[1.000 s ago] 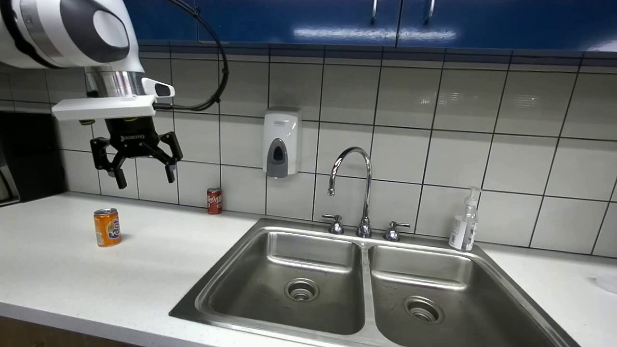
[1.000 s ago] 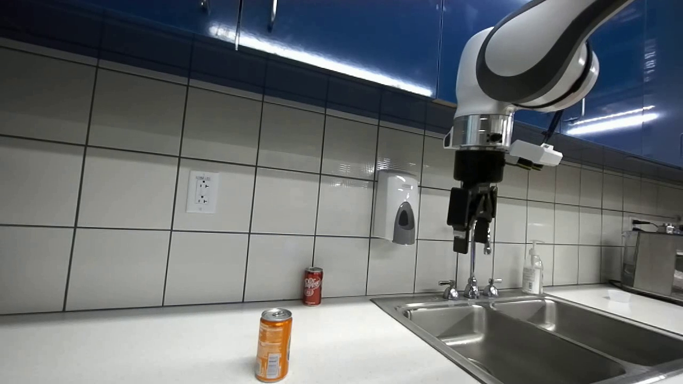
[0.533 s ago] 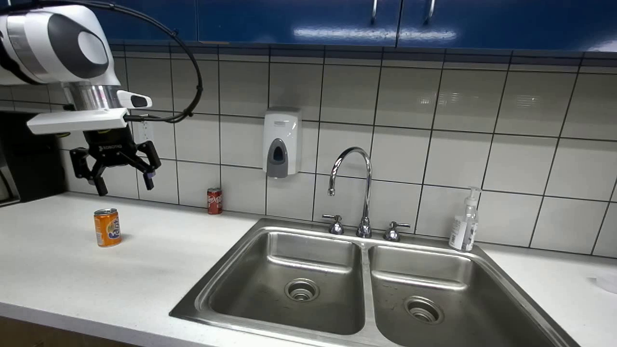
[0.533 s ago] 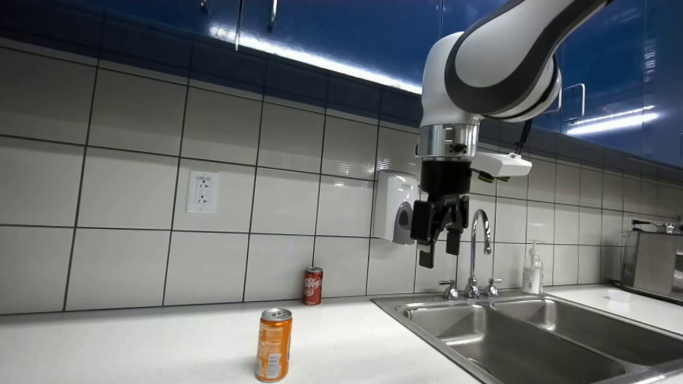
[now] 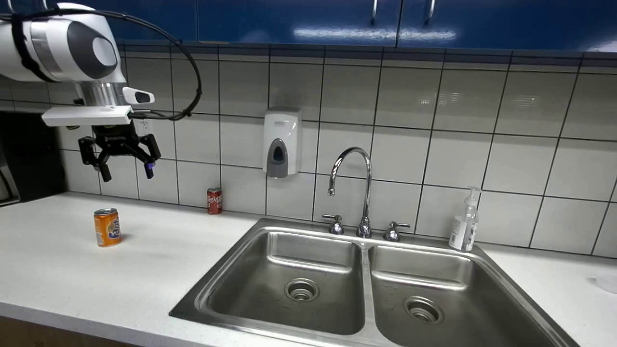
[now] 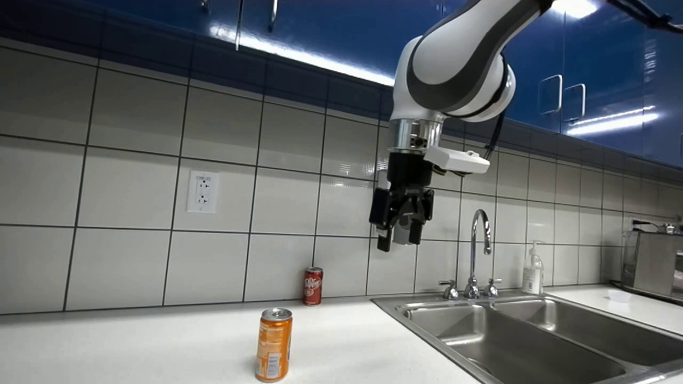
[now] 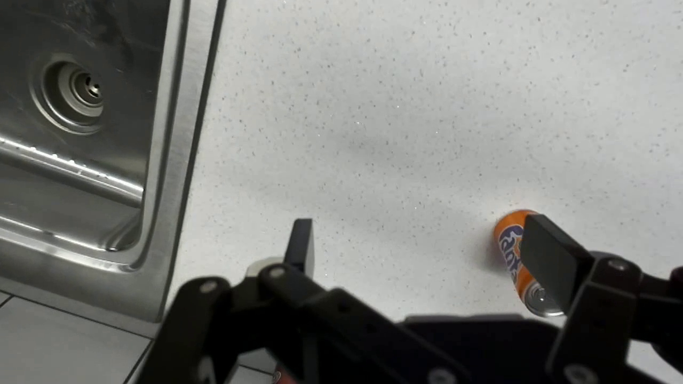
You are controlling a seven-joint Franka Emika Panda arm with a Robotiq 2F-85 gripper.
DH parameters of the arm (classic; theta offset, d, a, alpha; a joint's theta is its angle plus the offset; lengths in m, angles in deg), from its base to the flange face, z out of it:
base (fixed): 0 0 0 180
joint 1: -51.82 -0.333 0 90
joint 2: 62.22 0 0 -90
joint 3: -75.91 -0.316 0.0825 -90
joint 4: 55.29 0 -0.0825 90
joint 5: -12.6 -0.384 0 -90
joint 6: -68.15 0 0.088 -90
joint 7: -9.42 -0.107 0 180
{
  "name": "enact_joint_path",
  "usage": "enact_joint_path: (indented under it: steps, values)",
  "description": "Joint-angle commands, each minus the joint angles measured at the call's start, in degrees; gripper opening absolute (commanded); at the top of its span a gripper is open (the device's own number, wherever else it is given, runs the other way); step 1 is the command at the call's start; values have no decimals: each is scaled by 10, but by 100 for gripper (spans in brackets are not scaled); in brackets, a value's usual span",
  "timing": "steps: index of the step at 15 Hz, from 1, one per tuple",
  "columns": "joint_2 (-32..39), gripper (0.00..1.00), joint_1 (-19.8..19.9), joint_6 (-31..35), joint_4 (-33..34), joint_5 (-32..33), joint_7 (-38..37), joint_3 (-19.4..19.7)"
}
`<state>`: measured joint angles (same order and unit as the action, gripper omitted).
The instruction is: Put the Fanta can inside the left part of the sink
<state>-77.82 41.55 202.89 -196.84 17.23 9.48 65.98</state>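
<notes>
Above white speckled countertop (image 5: 140,272), the empty black gripper (image 5: 127,176) is spread wide. Approach to the orange cylindrical Fanta can (image 5: 107,228) is presumed; sideways alignment is required next.

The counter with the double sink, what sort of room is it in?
Likely a kitchen or break room, though whether in a home or a workplace I can't tell. Both exterior views show a stainless double sink, a gooseneck faucet behind it and blue cabinets overhead.

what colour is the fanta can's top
Silver; the can's top shows best in an exterior view.
</notes>
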Motion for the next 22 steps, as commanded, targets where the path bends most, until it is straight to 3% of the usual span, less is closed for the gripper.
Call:
enact_joint_path:
  steps: [1,12,18,22]
  values:
    - [70,100,-6,-3,70,-27,-3,-4]
    - [189,100,-40,-15,148,-109,56,-26]
    - [242,100,-73,-19,188,-70,40,-61]
    - [278,100,-86,-20,218,-28,33,-61]
